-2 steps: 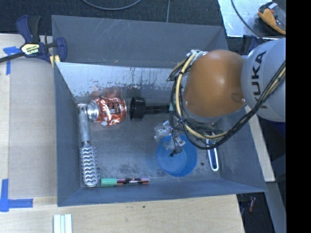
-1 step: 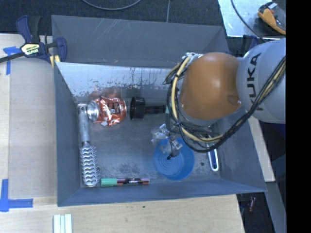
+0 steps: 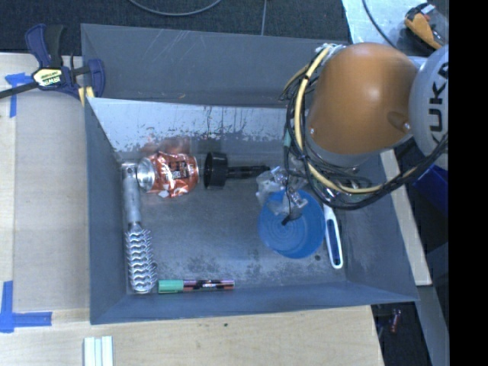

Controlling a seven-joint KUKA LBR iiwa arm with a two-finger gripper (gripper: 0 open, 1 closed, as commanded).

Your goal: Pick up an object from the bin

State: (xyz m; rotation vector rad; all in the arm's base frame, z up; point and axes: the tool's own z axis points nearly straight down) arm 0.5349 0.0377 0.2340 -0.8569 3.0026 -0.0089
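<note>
One flat round blue disc [image 3: 296, 239] lies under the arm [image 3: 358, 97]; grip state unclear.

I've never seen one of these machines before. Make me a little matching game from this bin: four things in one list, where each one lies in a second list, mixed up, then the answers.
Things
1. crushed can
2. blue disc
3. pen
4. silver brush

Places
A. flat along the picture's bottom edge of the bin floor
B. right under the gripper
C. lengthwise along the left side of the floor
D. upper left of the floor, next to a black tool

Pairs: 1-D, 2-B, 3-A, 4-C
</note>
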